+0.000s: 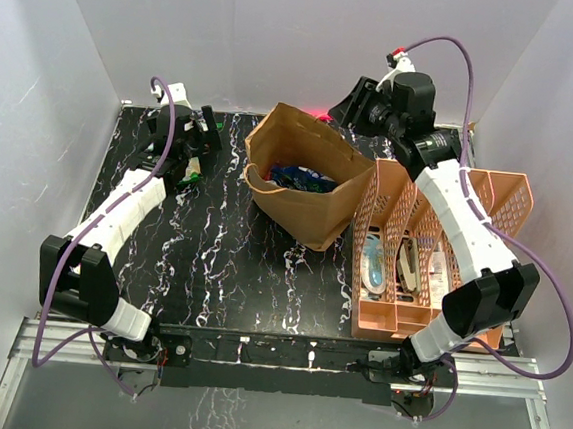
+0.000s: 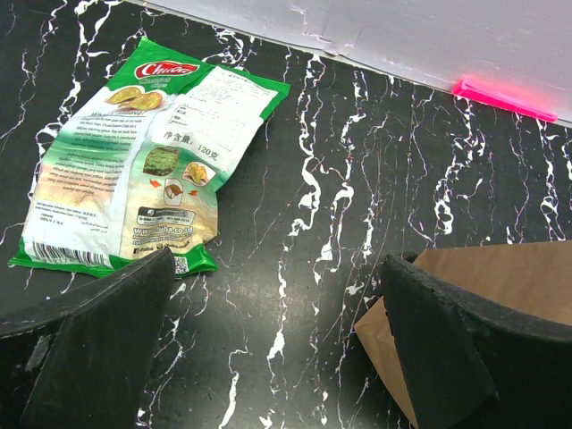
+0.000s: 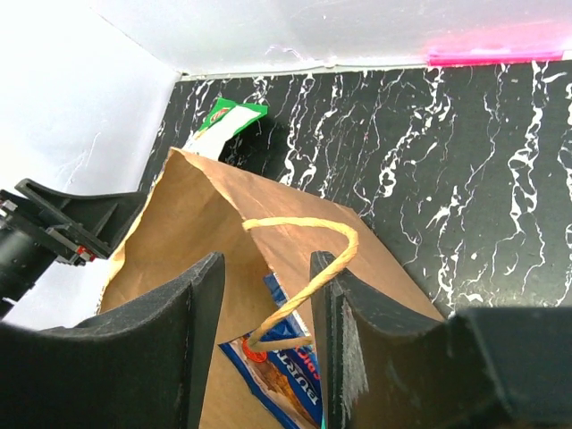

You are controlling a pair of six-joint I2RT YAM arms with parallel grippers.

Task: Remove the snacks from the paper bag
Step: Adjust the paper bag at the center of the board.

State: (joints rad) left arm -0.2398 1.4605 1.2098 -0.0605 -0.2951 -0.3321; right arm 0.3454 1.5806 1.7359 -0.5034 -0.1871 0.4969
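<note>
One green-white packet (image 2: pixel 143 161) lay out on the table (image 2: pixel 357 179) by the wide-open, empty left gripper (image 2: pixel 277 259). The right gripper (image 3: pixel 268 259), half-open and apparently empty, hung over the paper bag (image 3: pixel 206 206); the blue packet (image 3: pixel 281 375) lay inside, not yet removed.

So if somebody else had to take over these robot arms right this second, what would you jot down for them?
Left gripper: wide open, empty, high over the table by the green-white packet.
Right gripper: jaws apart above the paper bag, with the bag's twine handle between the fingers, not clamped.
Done: the green-white packet lies flat on the table, left of the bag.
Left: the blue BURTS packet is inside the bag, and the top view shows more wrappers beside it.
</note>
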